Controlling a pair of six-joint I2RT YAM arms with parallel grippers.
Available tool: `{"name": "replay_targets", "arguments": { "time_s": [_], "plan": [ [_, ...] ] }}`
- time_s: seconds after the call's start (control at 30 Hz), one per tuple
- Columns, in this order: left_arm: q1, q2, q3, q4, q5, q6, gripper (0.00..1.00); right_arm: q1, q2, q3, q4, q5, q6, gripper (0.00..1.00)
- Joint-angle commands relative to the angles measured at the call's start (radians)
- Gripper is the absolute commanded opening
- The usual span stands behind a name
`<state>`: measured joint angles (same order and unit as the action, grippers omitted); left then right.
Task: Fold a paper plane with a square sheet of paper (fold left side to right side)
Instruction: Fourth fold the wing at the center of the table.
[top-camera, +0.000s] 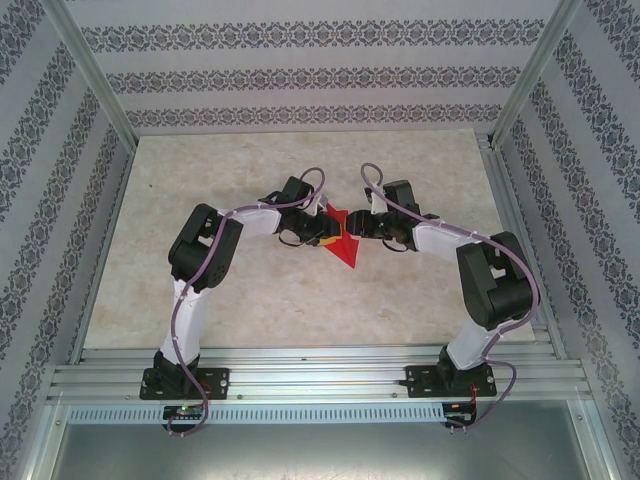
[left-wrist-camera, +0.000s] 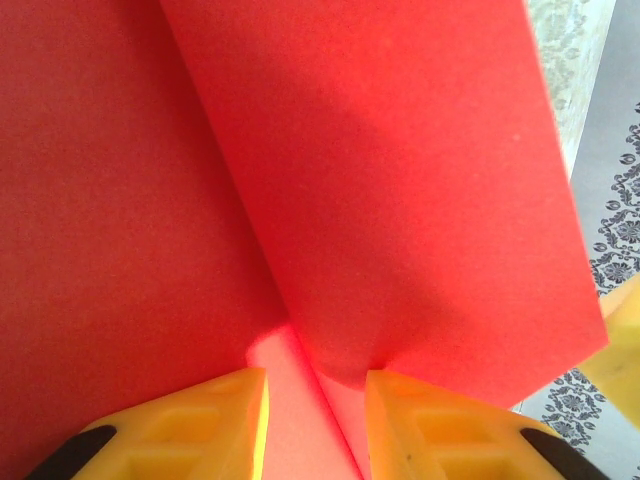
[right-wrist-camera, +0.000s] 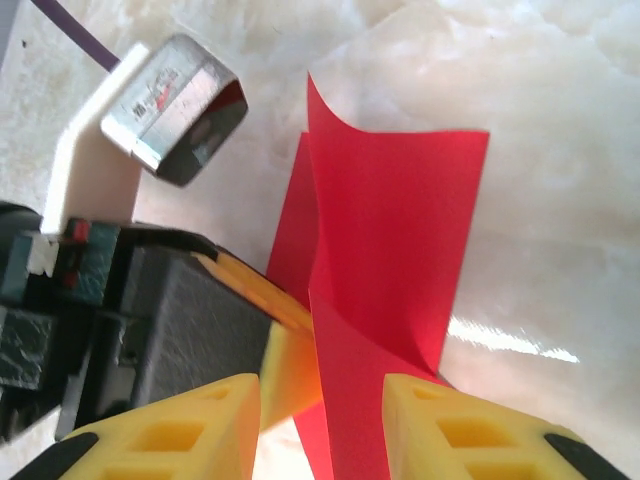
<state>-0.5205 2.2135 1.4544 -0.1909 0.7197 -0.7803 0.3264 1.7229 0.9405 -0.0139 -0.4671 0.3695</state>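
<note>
The bright red paper plane (top-camera: 342, 243) sits mid-table between my two grippers, partly folded, with one flap standing up and curling. In the left wrist view the paper plane (left-wrist-camera: 400, 200) takes up most of the picture. My left gripper (left-wrist-camera: 317, 375) is partly closed, and the paper's centre crease runs through the gap between its yellow fingers. In the right wrist view the paper plane (right-wrist-camera: 390, 230) rises between the fingers of my right gripper (right-wrist-camera: 320, 380), which is open with a gap beside the paper. From above, the left gripper (top-camera: 322, 238) and right gripper (top-camera: 368, 228) face each other across the paper.
The marble-patterned table top (top-camera: 300, 310) spreads around the arms inside patterned walls. Aluminium rails (top-camera: 320, 375) run along the near edge. My left arm's black wrist and its camera housing (right-wrist-camera: 175, 110) sit close to the paper on the left of the right wrist view.
</note>
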Motion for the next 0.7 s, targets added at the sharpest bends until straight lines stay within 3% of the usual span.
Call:
{"name": "replay_targets", "arguments": {
  "time_s": [0.0,0.67],
  "plan": [
    [-0.009,0.029,0.014,-0.045,-0.052,0.017,0.33,-0.001,0.036,0.02,0.026,-0.038,0.009,0.37],
    [-0.008,0.027,0.015,-0.051,-0.057,0.021,0.31,0.025,0.109,0.014,0.008,-0.035,-0.009,0.26]
  ]
}}
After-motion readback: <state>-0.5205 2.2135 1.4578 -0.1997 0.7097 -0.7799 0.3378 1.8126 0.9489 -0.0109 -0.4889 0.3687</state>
